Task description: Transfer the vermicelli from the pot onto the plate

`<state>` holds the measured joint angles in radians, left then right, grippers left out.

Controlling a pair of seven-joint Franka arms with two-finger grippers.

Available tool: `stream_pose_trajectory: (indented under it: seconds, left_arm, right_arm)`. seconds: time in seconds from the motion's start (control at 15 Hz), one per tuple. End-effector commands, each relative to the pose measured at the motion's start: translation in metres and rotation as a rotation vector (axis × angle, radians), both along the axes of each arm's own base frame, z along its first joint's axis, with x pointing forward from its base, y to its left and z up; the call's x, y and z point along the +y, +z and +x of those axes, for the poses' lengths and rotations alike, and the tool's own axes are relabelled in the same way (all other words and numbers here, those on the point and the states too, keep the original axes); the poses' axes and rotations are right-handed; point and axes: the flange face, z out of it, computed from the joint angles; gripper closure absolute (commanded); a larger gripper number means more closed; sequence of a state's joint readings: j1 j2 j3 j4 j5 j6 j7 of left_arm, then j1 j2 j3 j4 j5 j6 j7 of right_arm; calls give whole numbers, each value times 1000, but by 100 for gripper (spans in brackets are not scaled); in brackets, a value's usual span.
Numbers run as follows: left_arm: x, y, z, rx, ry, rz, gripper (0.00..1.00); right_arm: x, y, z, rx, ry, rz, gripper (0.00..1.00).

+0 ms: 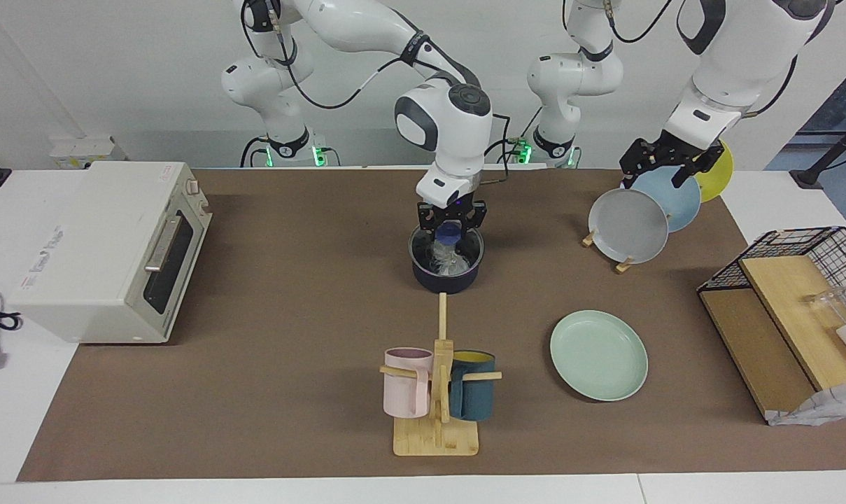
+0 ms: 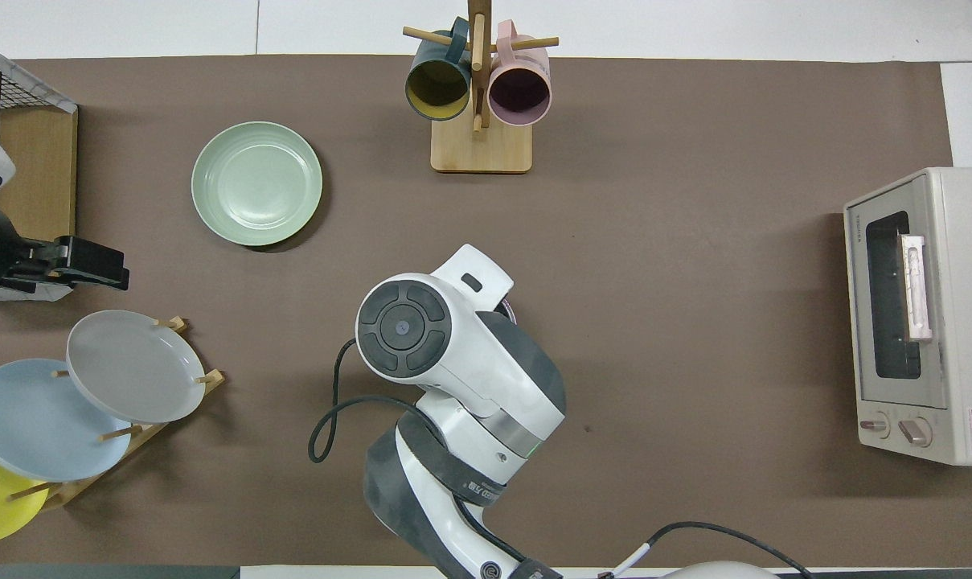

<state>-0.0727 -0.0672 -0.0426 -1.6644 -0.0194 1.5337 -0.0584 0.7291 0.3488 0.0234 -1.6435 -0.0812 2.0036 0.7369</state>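
The dark navy pot (image 1: 446,278) stands mid-table, nearer to the robots than the mug stand. Whitish vermicelli (image 1: 447,262) lies inside it. My right gripper (image 1: 450,241) hangs straight down into the pot's mouth, closing on the top of the vermicelli clump. In the overhead view the right arm hides the pot and the gripper. The mint-green plate (image 1: 597,355) (image 2: 256,183) lies bare toward the left arm's end. My left gripper (image 1: 664,164) (image 2: 92,265) waits open over the plate rack.
A rack with grey (image 1: 627,225), light blue (image 1: 674,199) and yellow plates stands by the left arm. A wooden mug stand (image 1: 436,392) holds a pink and a teal mug. A toaster oven (image 1: 108,248) sits at the right arm's end, a wire basket (image 1: 793,280) at the left arm's.
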Motion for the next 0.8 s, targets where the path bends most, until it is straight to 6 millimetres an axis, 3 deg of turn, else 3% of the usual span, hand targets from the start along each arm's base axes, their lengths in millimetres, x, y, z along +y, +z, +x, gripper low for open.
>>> stream_pose_trajectory:
  seconds: [0.0,0.2,0.33,0.47,0.6,0.73]
  left_arm:
    - [3,5,-3,-2,-7,23,0]
    - [-1,5,-3,-3,-10,23,0]
    - [0,4,-3,0,-7,23,0]
    - [1,4,-3,3,-7,24,0]
    - [-1,5,-3,-2,-11,23,0]
    - [-3,5,-3,-5,-13,23,0]
  right_arm:
    - [-7,13,4,-20,-16,-3,39]
    - [-10,21,4,-27,-16,3,48]
    - [-14,25,7,-24,-18,-3,49]
    - [-22,43,14,-29,-10,1,49]
    - [-35,63,24,-25,9,-2,50]
    - [-64,73,41,-25,46,-3,50]
